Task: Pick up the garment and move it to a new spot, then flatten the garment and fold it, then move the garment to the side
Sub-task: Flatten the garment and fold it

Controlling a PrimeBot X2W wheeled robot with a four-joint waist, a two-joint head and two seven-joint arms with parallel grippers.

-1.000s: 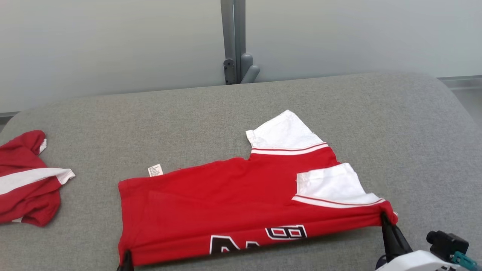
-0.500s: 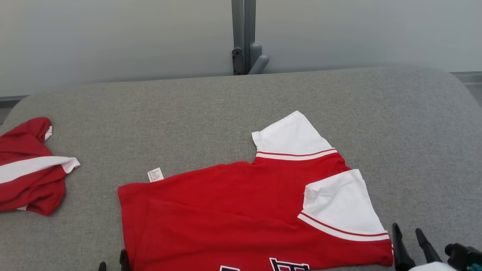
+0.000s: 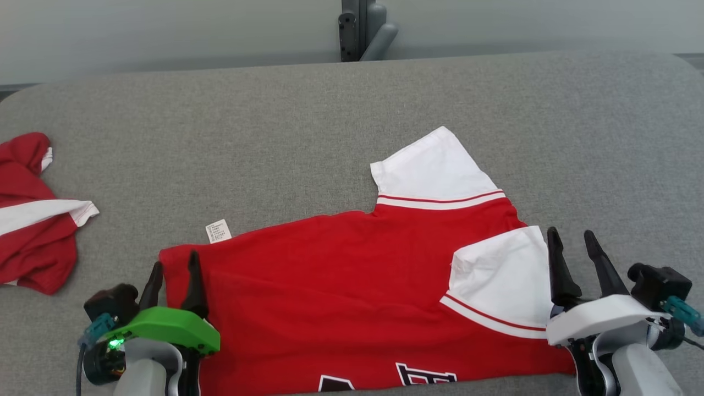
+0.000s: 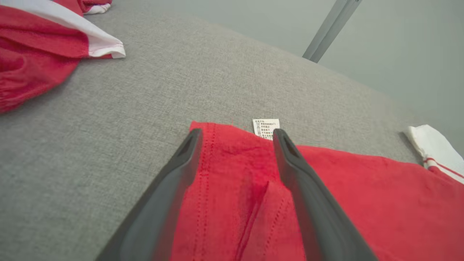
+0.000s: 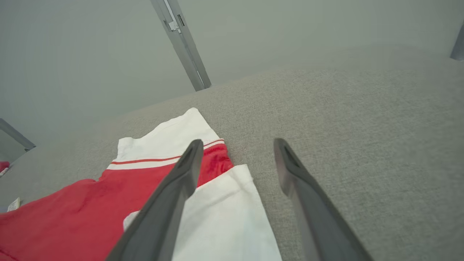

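The garment (image 3: 341, 286) is a red shirt with white sleeves, lying folded lengthwise on the grey padded surface (image 3: 308, 121), with a small white label (image 3: 218, 231) at its far left edge. My left gripper (image 3: 175, 263) stands open over the shirt's left hem corner (image 4: 232, 174), nothing gripped. At the shirt's right end, my right gripper (image 3: 572, 242) is open beside the near white sleeve (image 3: 503, 275). In the right wrist view the sleeve (image 5: 221, 217) lies under the left finger (image 5: 174, 195), and bare fabric of the surface (image 5: 362, 145) lies under the right one.
A second red and white garment (image 3: 33, 220) lies crumpled at the far left of the surface, also in the left wrist view (image 4: 40, 47). A grey post (image 3: 360, 27) stands behind the surface's far edge against a pale wall.
Both grippers have let go of the shirt's near edge and opened. The shirt now lies flat. The camera has tilted down, so more of both arms shows.
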